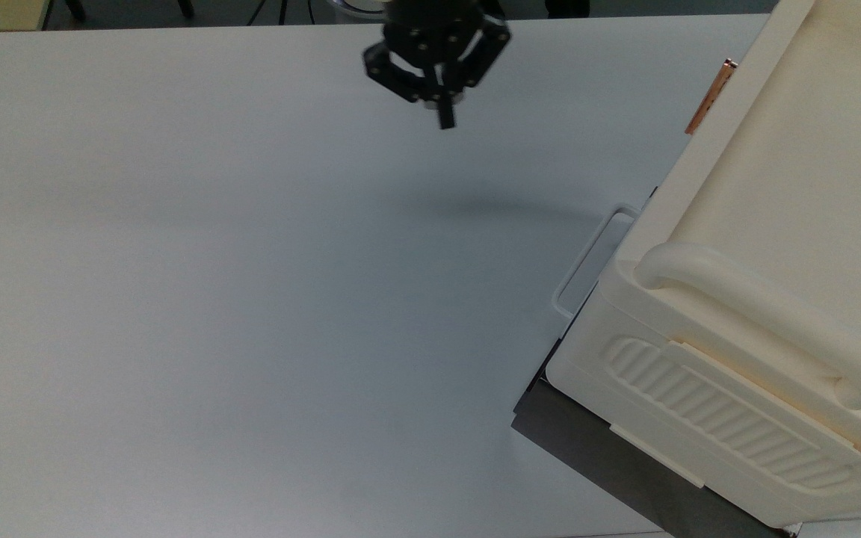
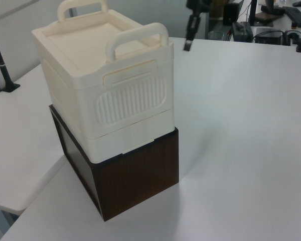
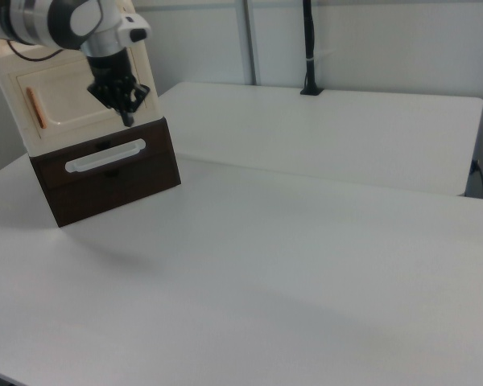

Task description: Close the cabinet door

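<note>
The cream cabinet (image 1: 789, 224) stands on a dark brown box (image 2: 135, 181) at the top view's right. Its cabinet door (image 3: 64, 100) faces the right view and lies flush with the cabinet front, with the copper-orange bar handle (image 3: 35, 108) at the right view's left end. From above, the handle (image 1: 709, 97) sticks out from the cabinet's front edge. My gripper (image 1: 444, 118) hangs above the bare table, well off to the top view's left of the handle, fingers shut with nothing in them. The right view places the gripper (image 3: 127, 114) in front of the door's right end.
The brown box has a white drawer handle (image 3: 105, 155) below the door. The white table (image 1: 251, 299) spreads wide to the top view's left. A second table with a black pole (image 3: 308, 48) stands behind in the right view. Monitors and cables (image 2: 271, 25) sit beyond the far edge.
</note>
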Robot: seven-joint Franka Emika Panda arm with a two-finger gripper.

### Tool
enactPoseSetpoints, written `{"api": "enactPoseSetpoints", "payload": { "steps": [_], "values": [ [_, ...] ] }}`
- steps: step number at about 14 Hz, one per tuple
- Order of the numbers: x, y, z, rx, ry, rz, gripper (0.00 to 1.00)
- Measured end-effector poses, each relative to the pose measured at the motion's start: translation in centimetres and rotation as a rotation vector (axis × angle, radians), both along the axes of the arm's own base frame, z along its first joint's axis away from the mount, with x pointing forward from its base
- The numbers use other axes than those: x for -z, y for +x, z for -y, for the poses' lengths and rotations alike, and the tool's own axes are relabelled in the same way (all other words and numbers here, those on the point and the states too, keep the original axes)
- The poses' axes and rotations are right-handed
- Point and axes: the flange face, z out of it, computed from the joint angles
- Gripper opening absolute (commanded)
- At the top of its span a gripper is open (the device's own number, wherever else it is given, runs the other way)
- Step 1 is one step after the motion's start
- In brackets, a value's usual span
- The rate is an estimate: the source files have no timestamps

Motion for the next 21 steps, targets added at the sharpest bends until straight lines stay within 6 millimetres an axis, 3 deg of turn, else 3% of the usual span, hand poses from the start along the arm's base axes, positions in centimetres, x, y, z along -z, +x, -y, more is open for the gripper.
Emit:
{"api": "enactPoseSetpoints", "payload": {
  "steps": [2, 5, 8, 10, 11, 12, 13, 21],
  "values": [
    [0.3, -1.0, 4.0, 0.045, -0.065, -0.081, 0.00],
    [0.6, -2.6, 7.8, 0.089, -0.157, -0.160, 0.00],
    [-0.3, -4.3, 10.9, 0.140, -0.174, -0.187, 0.16],
    [-1.3, -5.3, 12.3, 0.181, -0.199, -0.186, 0.37],
    [-1.6, -5.5, 12.5, 0.200, -0.206, -0.182, 0.42],
    [-1.7, -5.7, 12.6, 0.216, -0.211, -0.180, 0.65],
    [-1.7, -5.8, 12.5, 0.223, -0.213, -0.181, 1.00],
    [-1.3, -5.8, 12.5, 0.224, -0.214, -0.190, 1.00]
  ]
}}
